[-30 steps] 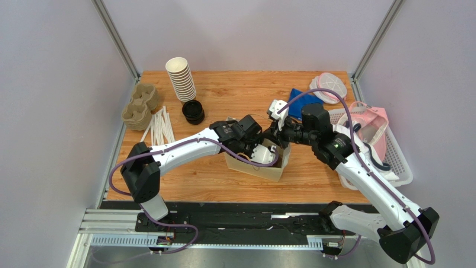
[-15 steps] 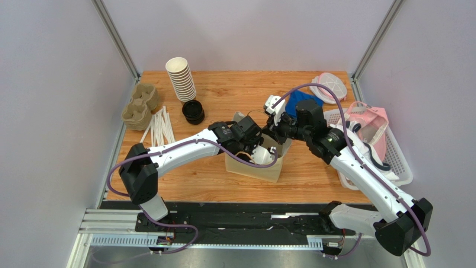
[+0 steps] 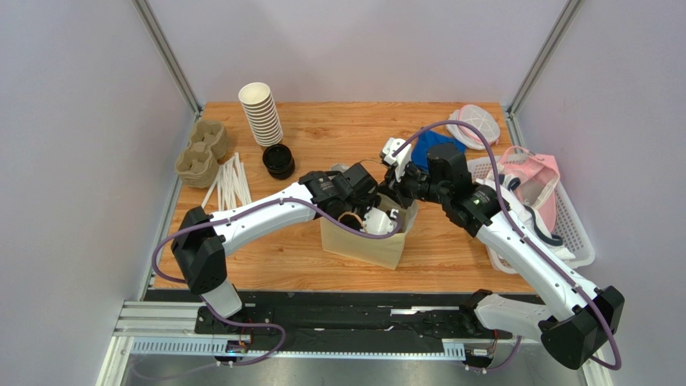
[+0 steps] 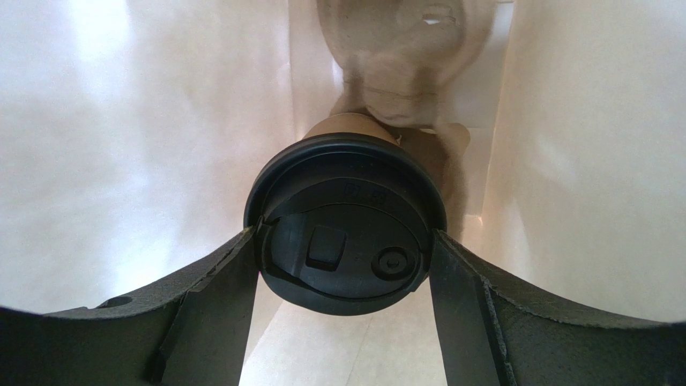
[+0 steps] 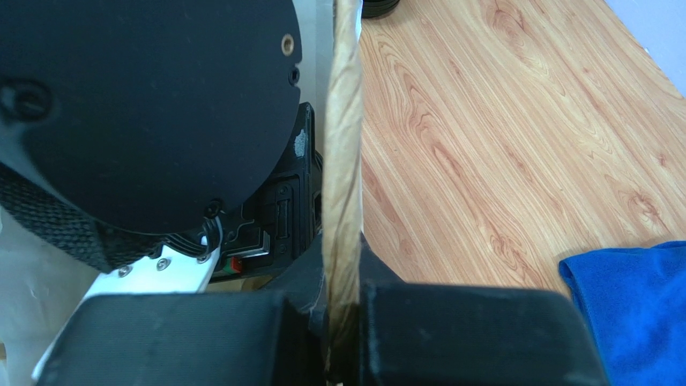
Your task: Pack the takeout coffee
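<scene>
The takeout coffee [image 4: 346,221], a brown paper cup under a round black lid, hangs inside a pale paper bag [image 3: 360,245]. My left gripper [image 4: 345,235] reaches down into the bag, and its fingers [image 4: 233,281] press on both sides of the lid. From above, the left gripper [image 3: 372,215] is sunk in the bag's mouth and the cup itself is hidden. My right gripper [image 5: 342,299] is shut on the bag's twisted paper handle [image 5: 342,161] at the bag's far rim, where the right gripper [image 3: 400,187] meets the left wrist.
A brown pulp carrier [image 4: 402,56] lies deeper in the bag. At the back left are stacked white-rimmed cups [image 3: 260,112], stacked black lids [image 3: 278,161], a cup carrier [image 3: 201,153] and white sticks [image 3: 229,183]. A blue cloth [image 3: 439,143] and a white basket [image 3: 564,229] sit at the right.
My right gripper has barely moved, and the bag stands about where it was. The left gripper has stayed in the bag with the cup.
</scene>
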### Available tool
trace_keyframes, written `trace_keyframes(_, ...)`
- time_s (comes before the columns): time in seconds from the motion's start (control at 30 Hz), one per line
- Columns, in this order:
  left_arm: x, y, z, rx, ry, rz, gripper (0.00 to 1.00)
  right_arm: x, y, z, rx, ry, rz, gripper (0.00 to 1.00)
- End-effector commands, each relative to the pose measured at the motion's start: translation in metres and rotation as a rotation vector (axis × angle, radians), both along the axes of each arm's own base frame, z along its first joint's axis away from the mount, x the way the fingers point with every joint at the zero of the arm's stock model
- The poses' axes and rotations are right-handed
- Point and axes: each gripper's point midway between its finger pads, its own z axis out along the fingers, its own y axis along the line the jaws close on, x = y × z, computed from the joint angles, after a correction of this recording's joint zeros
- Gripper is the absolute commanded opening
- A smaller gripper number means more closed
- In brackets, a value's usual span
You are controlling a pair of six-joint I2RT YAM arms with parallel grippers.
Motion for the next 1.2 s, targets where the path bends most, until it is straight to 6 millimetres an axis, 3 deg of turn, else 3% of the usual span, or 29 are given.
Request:
trace_keyframes(0.0, -0.010, -0.008, 0.033, -0.069, 0.009, -0.038, 0.76, -0.002, -0.002, -0.001, -0.011, -0.005, 0.011, 0.00)
trace_keyframes(0.4, -0.022, -0.013, 0.063, -0.138, 0.042, -0.068, 0.77, 0.000, -0.002, 0.000, -0.018, -0.025, 0.011, 0.00)
trace_keyframes(0.93, -0.026, -0.008, 0.124, -0.271, 0.028, -0.056, 0.77, 0.002, -0.001, 0.001, -0.017, -0.055, 0.025, 0.00)
trace_keyframes(1.17, -0.026, -0.002, 0.131, -0.274, 0.027, -0.043, 0.77, 0.001, -0.002, 0.002, -0.022, -0.065, 0.028, 0.00)
